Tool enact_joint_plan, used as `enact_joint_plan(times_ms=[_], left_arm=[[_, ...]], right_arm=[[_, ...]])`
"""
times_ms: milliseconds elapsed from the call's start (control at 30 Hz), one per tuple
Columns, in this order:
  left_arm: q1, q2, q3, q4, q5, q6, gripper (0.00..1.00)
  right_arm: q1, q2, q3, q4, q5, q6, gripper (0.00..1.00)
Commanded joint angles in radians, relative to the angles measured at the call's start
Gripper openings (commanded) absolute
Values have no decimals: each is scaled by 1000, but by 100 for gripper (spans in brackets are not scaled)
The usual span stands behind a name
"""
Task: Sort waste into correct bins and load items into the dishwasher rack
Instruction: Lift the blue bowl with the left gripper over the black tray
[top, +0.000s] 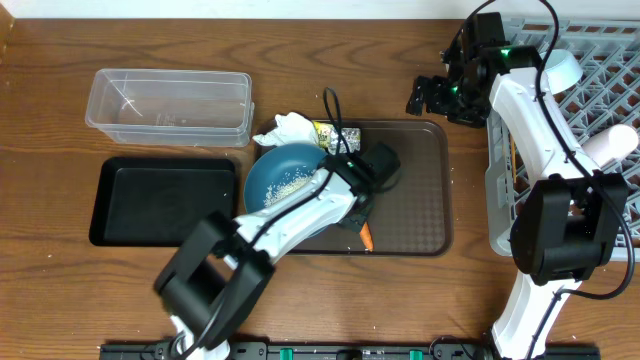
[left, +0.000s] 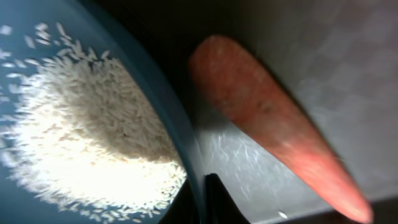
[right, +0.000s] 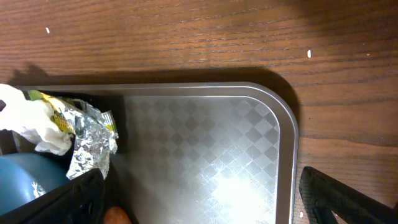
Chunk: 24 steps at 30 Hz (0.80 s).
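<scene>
A blue bowl (top: 283, 176) holding loose white rice (top: 287, 186) sits at the left end of the brown tray (top: 420, 200). My left gripper (top: 343, 183) is shut on the bowl's right rim. In the left wrist view its fingertips (left: 214, 190) pinch the rim (left: 186, 134), one inside and one outside, with the rice (left: 87, 130) to the left and the orange carrot (left: 273, 124) to the right. The carrot (top: 366, 237) lies on the tray near its front edge. A white tissue (top: 290, 127) and a foil wrapper (top: 335, 134) lie behind the bowl. My right gripper (top: 430, 97) hangs open over the tray's far right corner.
The clear tub (top: 170, 105) and the black bin (top: 165, 200) stand left of the tray. The grey rack (top: 600, 40) fills the right side, with white cups (top: 560, 68) in it. In the right wrist view the tray's rim (right: 289, 143) runs between my fingers (right: 342, 199).
</scene>
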Motion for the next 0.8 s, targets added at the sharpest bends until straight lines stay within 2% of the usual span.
enact_joint_plan(times_ms=[0,400,567,767], left_arm=[[5,-105,-1,-5,6,-22,6],[26,-295,-1,-43,5,-15,6],[118,-343,-1,-58,17,-15,6],[291,-367,-1,-58,129,16,6]], right_arm=[[11,-13,19,0,-5,6,99],[11,-13,19,0,-5,6,99],[11,-13,19,0,-5,6,99],[11,-13,19,0,-5,6,99]])
